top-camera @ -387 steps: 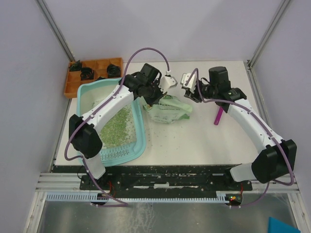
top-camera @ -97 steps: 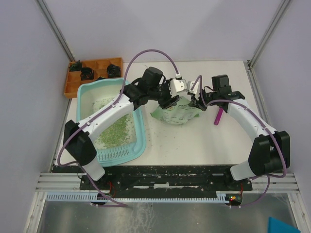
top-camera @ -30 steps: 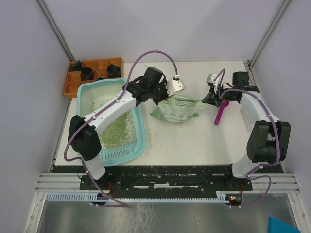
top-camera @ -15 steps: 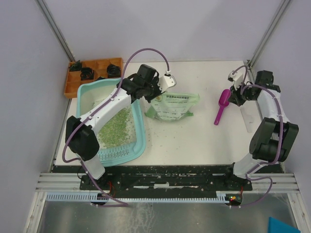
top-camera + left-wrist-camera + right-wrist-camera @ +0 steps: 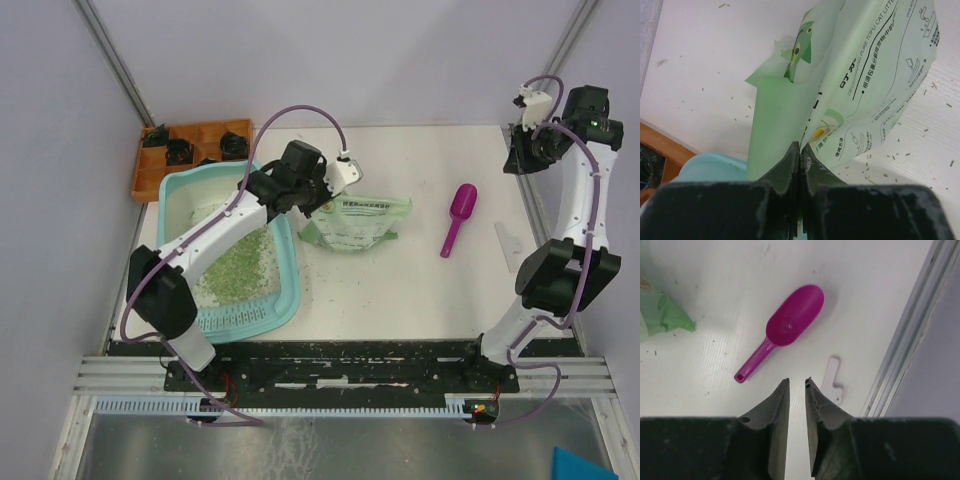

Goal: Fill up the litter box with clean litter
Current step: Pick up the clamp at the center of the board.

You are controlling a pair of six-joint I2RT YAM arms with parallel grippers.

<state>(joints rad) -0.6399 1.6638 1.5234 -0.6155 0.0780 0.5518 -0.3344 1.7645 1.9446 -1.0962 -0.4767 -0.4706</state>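
Two hands: left hand [image 5: 799, 150] clenched on thin edge of floppy litter bag [image 5: 865, 75], centre frame; right hand [image 5: 796, 382] parted, empty, upper right. Loose, light, spill-prone clean litter [image 5: 238, 262] partly covering litter box [image 5: 245, 318], left of centre; best poured, gripping bag high.

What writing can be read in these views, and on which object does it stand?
"DEODORIZING PURE TOFU CAT LITTE", cut off by the frame edge: on the pale green bag, left wrist view.
Asian characters under that line: not surely readable.
Small print beside the pictograms at the bag's corner: too small.
Bag print in the top view: blurred.
No other text visible.
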